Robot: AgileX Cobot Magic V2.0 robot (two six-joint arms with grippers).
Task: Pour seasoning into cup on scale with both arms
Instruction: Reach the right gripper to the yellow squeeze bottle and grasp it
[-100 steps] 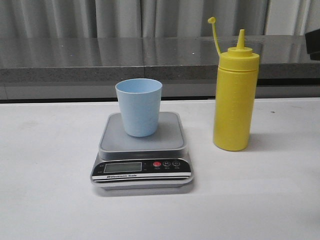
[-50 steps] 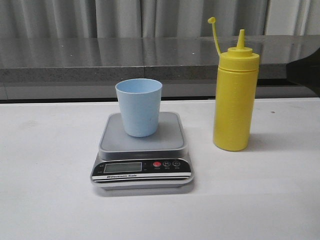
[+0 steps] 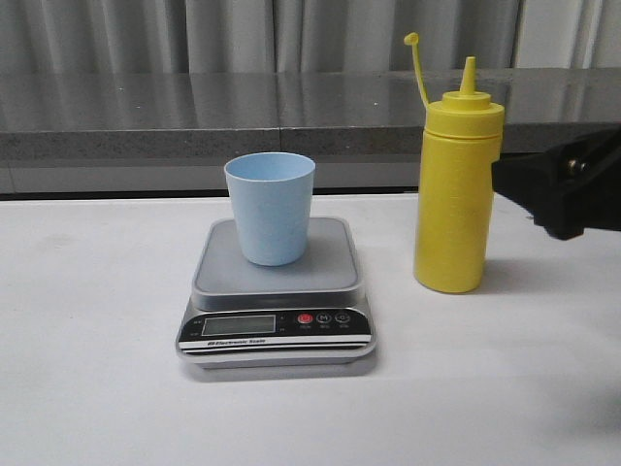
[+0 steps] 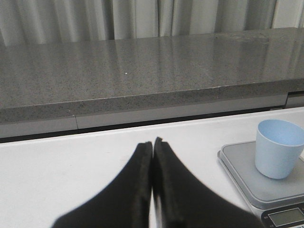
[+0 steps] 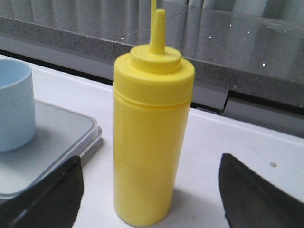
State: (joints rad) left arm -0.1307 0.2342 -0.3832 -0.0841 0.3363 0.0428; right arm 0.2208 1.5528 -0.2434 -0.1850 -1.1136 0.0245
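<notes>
Right wrist view: seasoning bottle (image 5: pixel 151 142) stands upright between the wide-open right gripper (image 5: pixel 152 197) fingers, untouched.

A big white table (image 3: pixel 87 388) fills the front. Its top is smooth and bright. Right behind the table runs a long grey stone counter (image 3: pixel 194 112) with little speckles. The counter top is shiny, and light shows on it. Behind the counter hang grey curtains (image 3: pixel 233 34) with straight up-and-down folds.
</notes>
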